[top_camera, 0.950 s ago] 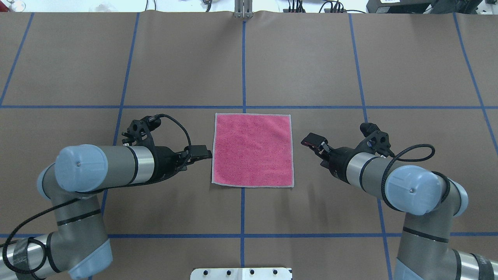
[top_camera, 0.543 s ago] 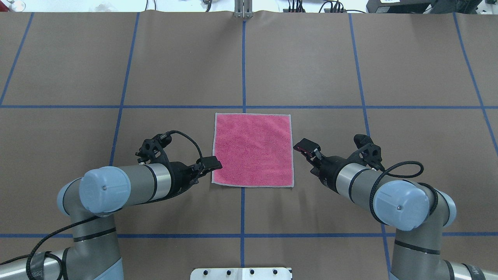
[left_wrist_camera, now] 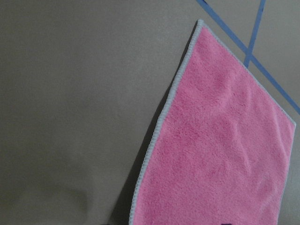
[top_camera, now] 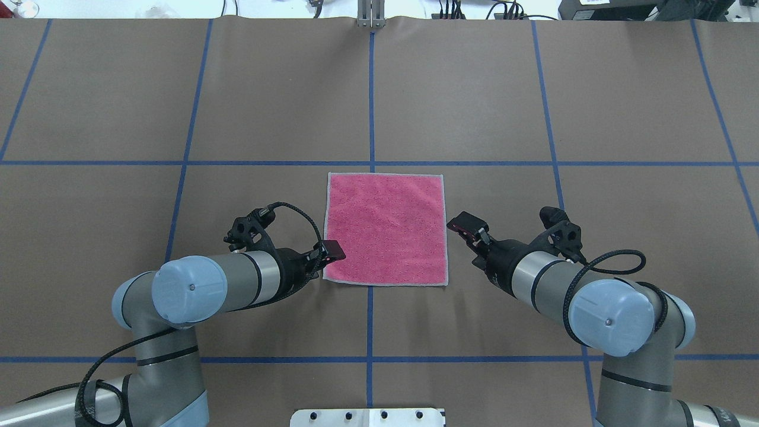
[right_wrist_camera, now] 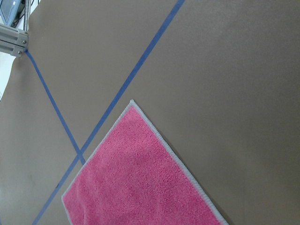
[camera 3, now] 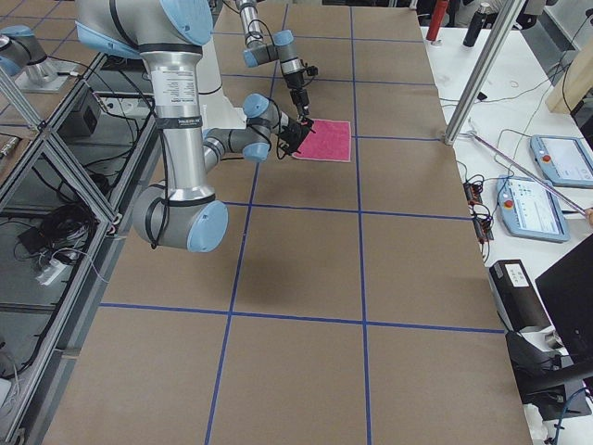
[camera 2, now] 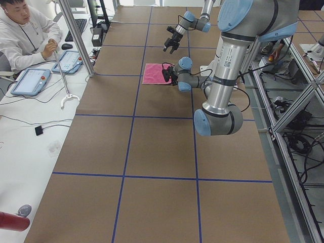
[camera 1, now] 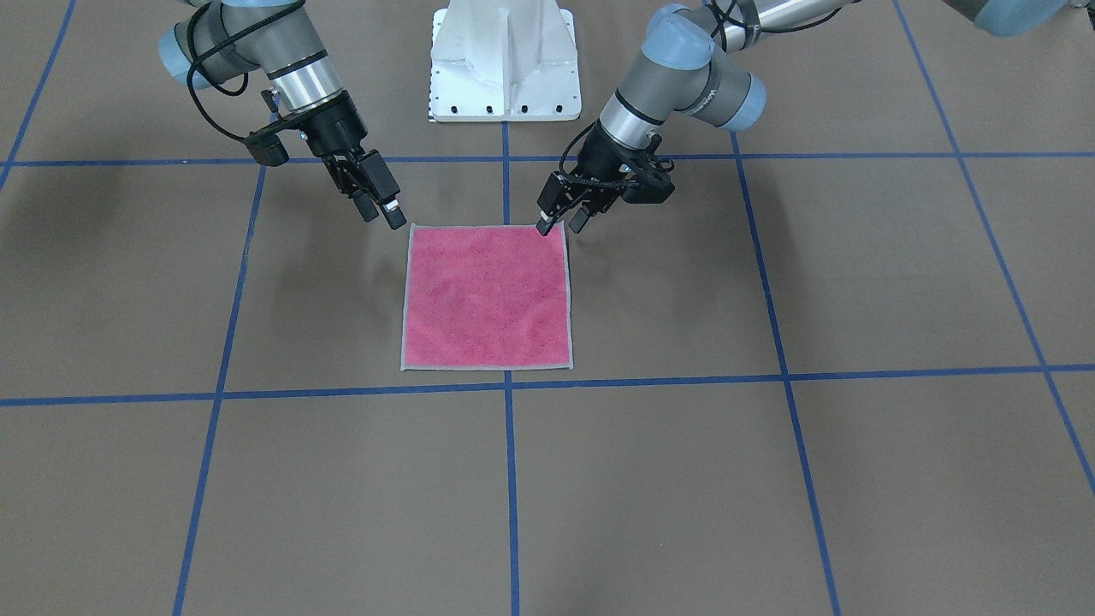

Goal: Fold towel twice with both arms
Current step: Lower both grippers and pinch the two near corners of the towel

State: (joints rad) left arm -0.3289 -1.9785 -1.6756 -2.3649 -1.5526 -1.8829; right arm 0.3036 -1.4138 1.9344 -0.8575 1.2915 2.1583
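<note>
Your left arm [top_camera: 237,284] reaches forward and inward, and the left tool [camera 1: 559,226] points down at a slant with its fingers spread apart. Your right arm [top_camera: 545,279] mirrors it from the other side; the right tool [camera 1: 379,212] slants down too, fingers likewise parted.

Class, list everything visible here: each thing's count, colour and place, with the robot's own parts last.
towel: one, pink with grey edging, flat and unfolded at the table's centre.
table: one, brown cover, beneath everything.
tape lines: several, blue, gridding the table.
pedestal: one, white, at the robot's table edge.
person: one, light top, seated at a side bench.
arms: two, silver-grey with light blue caps, flanking the towel.
left end effector: one, black, open, at the towel's near left corner.
right end effector: one, black, open, near the towel's right edge.
</note>
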